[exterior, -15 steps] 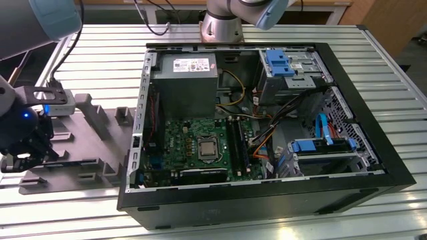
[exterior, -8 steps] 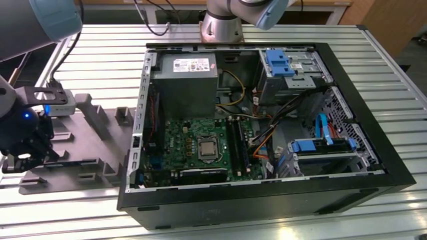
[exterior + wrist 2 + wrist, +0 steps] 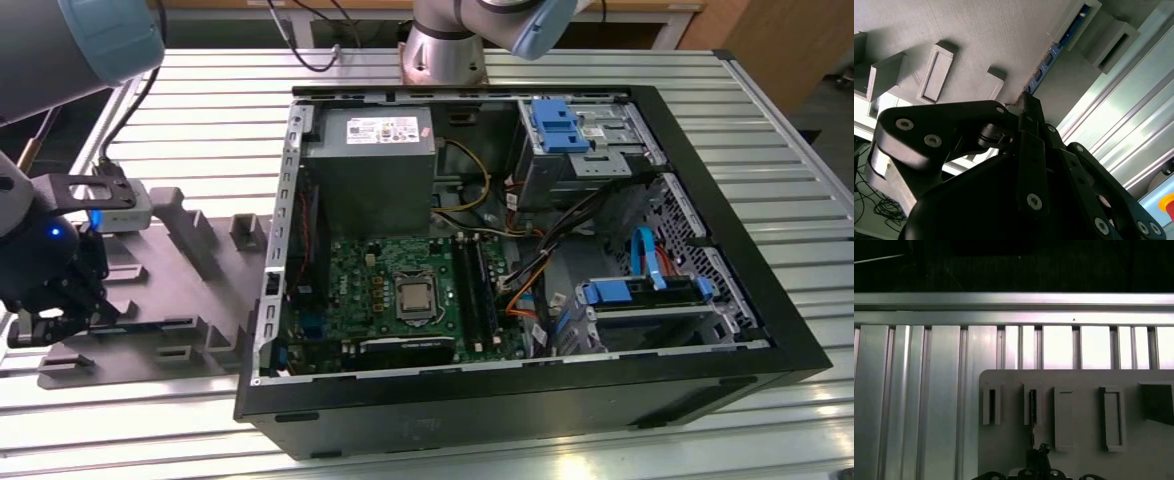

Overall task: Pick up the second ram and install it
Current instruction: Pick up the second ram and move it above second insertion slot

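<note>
The gripper (image 3: 47,315) stands low over the grey parts holder (image 3: 187,300) at the exterior view's left, well apart from the open computer case (image 3: 534,392). The second ram (image 3: 1046,64) sits on edge in a narrow slot of that holder, not yet lifted. The jaws are drawn together by its near end and do not have it pinched. Risks noted: the hold would be at one end of a long, thin board. A pull not square to the slot could bind the stick against the slot walls, drag the holder across the slatted table (image 3: 200,90), or let the board pivot in the grip. A tilted stick would then sit badly against the black memory slots (image 3: 475,290) on the motherboard (image 3: 360,290). The exterior view sets holder against case but does not resolve the jaws. The second wrist view shows the closed jaws and the stick's blue face. The first wrist view gives alignment, with the stick a thin dark line in its pocket, straight ahead of the gripper.
</note>
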You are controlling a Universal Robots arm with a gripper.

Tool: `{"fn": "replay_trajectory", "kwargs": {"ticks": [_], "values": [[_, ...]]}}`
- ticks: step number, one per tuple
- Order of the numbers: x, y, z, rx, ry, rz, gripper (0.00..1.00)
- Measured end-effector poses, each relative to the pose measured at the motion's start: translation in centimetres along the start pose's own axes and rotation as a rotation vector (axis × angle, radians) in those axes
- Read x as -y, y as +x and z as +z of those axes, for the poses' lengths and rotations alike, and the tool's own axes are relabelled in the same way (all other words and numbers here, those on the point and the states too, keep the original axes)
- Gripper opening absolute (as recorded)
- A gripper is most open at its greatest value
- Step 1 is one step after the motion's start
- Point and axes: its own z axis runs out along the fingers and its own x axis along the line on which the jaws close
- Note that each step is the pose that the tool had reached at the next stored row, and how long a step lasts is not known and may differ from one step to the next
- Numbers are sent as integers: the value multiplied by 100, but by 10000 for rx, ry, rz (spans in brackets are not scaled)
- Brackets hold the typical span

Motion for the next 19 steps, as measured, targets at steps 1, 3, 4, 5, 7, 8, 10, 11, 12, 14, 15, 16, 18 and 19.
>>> {"fn": "replay_trajectory", "kwargs": {"ticks": [1, 3, 4, 5, 7, 8, 10, 11, 12, 14, 15, 16, 18, 19], "values": [[0, 1, 3, 0, 2, -21, 11], [0, 2, 7, -2, 3, -63, 11], [0, 3, 10, -3, 4, -89, 11], [1, 4, 11, -4, 4, -110, 11], [1, 4, 12, -6, 3, -149, 11], [1, 4, 12, -7, 3, -161, 11], [1, 4, 13, -7, 3, -171, 11], [1, 4, 13, -7, 3, -177, 11], [1, 4, 13, -8, 3, -182, 11], [1, 4, 13, -8, 3, -192, 11], [1, 4, 13, -8, 3, -197, 11], [1, 4, 13, -8, 3, -202, 16], [1, 4, 13, -9, 2, -212, 23], [1, 4, 13, -9, 3, -218, 29]]}}
